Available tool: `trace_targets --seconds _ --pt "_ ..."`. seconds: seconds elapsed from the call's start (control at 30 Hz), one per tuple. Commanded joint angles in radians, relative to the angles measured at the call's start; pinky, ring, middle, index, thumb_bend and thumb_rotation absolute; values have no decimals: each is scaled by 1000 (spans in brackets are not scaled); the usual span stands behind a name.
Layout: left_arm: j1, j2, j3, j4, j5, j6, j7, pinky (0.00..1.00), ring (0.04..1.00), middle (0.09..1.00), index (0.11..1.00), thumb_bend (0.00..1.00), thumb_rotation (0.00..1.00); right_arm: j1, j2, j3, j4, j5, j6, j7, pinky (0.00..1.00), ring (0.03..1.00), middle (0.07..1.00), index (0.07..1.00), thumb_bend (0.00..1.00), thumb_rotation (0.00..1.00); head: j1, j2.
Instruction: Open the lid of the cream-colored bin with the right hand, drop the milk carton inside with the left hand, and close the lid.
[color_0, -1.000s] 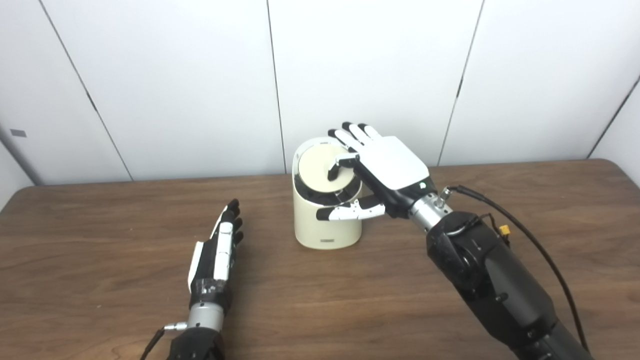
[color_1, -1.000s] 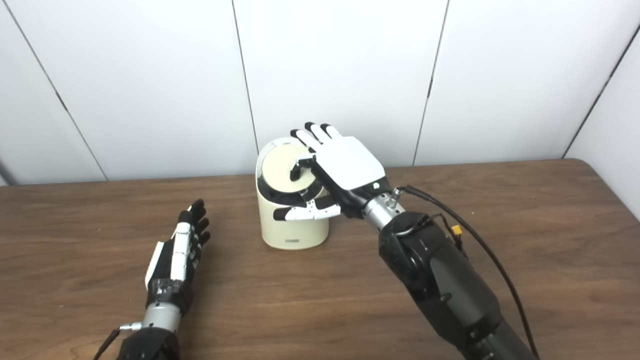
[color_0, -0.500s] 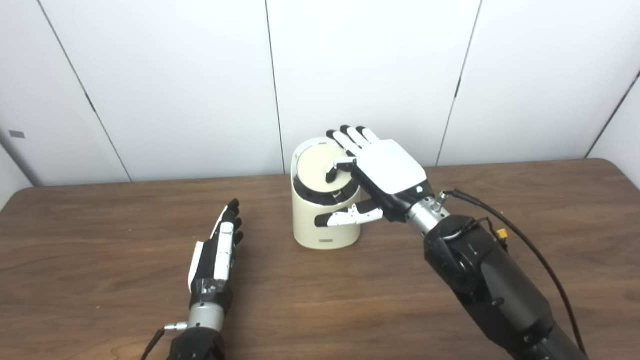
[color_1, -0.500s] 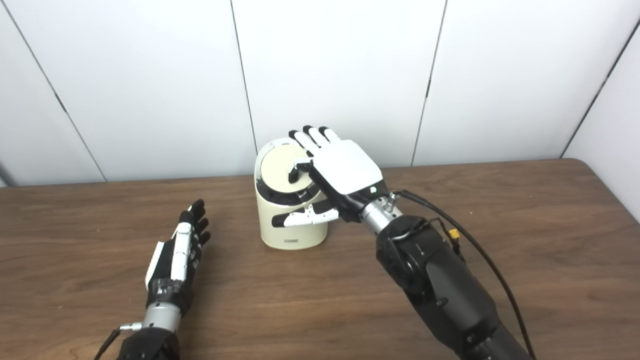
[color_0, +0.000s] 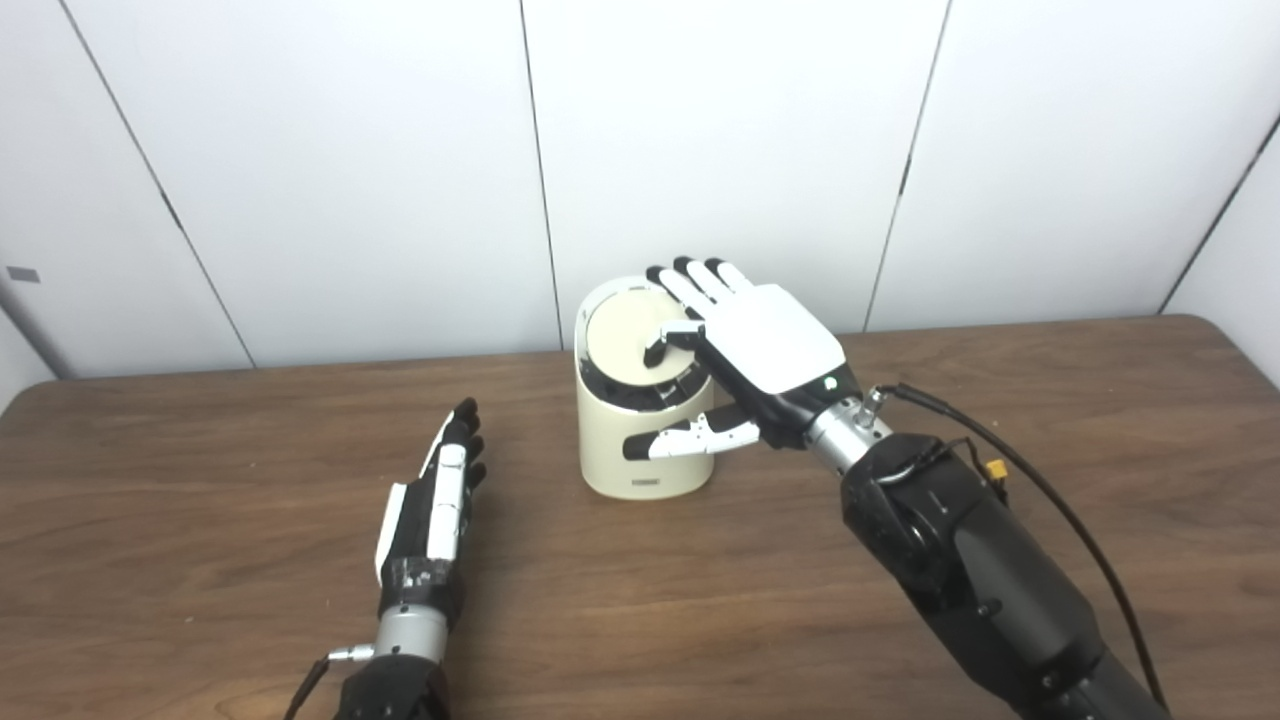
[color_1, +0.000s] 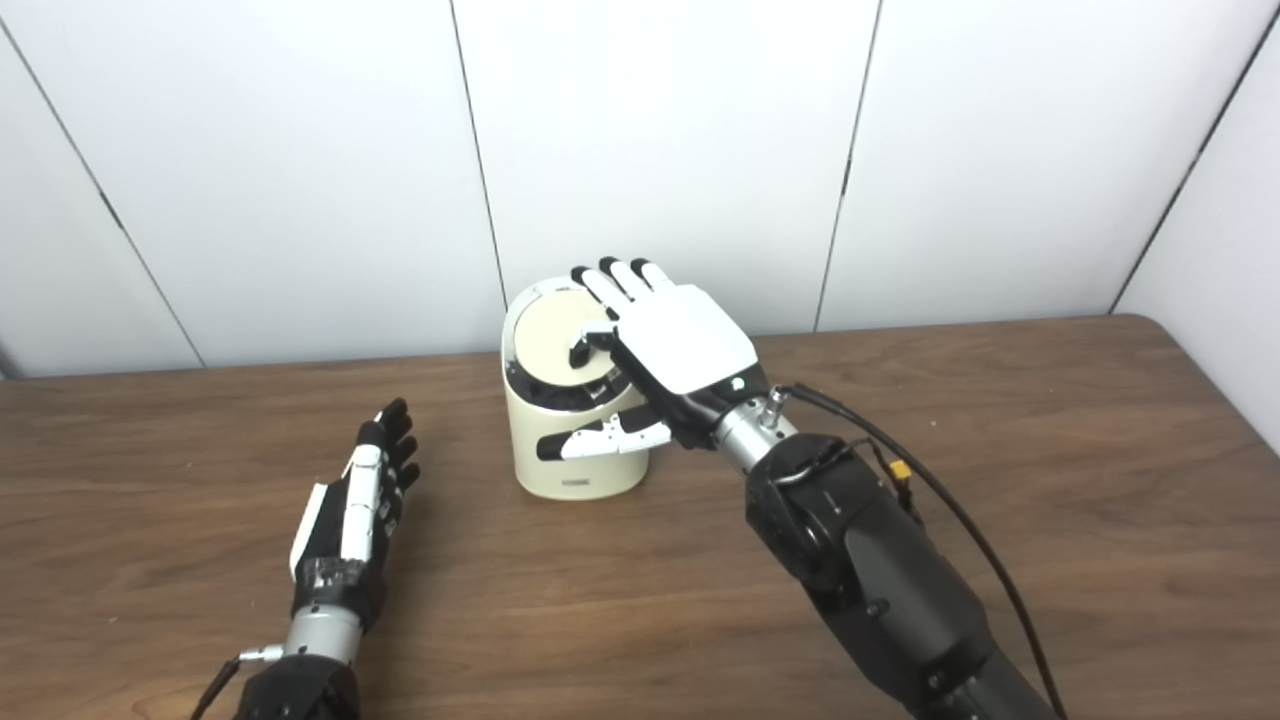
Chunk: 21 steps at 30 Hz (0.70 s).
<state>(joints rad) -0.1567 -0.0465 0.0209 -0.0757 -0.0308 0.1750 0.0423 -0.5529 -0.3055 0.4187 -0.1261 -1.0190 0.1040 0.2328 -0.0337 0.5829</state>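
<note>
Cream-colored bin (color_0: 644, 430) near the bench's far edge: right hand (color_0: 755, 345), fingers spread, has pressed lower on its lid (color_0: 625, 340) (no carton visible), likely closing it.

A bare test room or lab. A wood-grain table (color_0: 200, 560) stands with its far edge against plain white wall panels (color_0: 330, 170)

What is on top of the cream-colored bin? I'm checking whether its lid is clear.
The right robot hand lies over the cream-colored bin, fingers spread, one fingertip curled down onto the round lid. The lid's right part is hidden beneath it.
</note>
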Motion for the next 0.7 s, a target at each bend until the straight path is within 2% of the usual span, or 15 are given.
trace_targets --seconds 0.0,0.13,0.23,0.43,0.57,0.67 --pt "-33 0 -1 -34 9 -31 4 977 980 981 1000 604 975 8 6 -6 4 24 -4 28 1000 1000 968 637 625 967 -2 -3" --pt "-33 7 -5 -32 14 -26 -1 997 988 983 1000 601 977 -1 31 -66 -38 73 8 -10 1000 1000 954 651 577 944 -2 -4" --pt "-34 17 -12 -35 30 -15 -5 1000 995 980 1000 609 992 -5 55 -113 -77 100 32 -23 994 1000 939 673 566 862 -3 -5" --pt "-37 29 -20 -28 37 -22 -15 1000 996 967 1000 602 1000 -18 87 -197 -109 144 91 -17 961 1000 952 792 534 895 -7 -10" --pt "-37 33 -16 -29 31 -34 -20 1000 981 962 989 600 973 -8 108 -255 -117 195 152 -14 857 970 942 858 537 890 -12 -14" --pt "-38 37 -11 -27 29 -51 -18 992 966 953 979 588 954 9 116 -298 -109 254 181 -22 835 946 931 867 534 878 -12 -17"
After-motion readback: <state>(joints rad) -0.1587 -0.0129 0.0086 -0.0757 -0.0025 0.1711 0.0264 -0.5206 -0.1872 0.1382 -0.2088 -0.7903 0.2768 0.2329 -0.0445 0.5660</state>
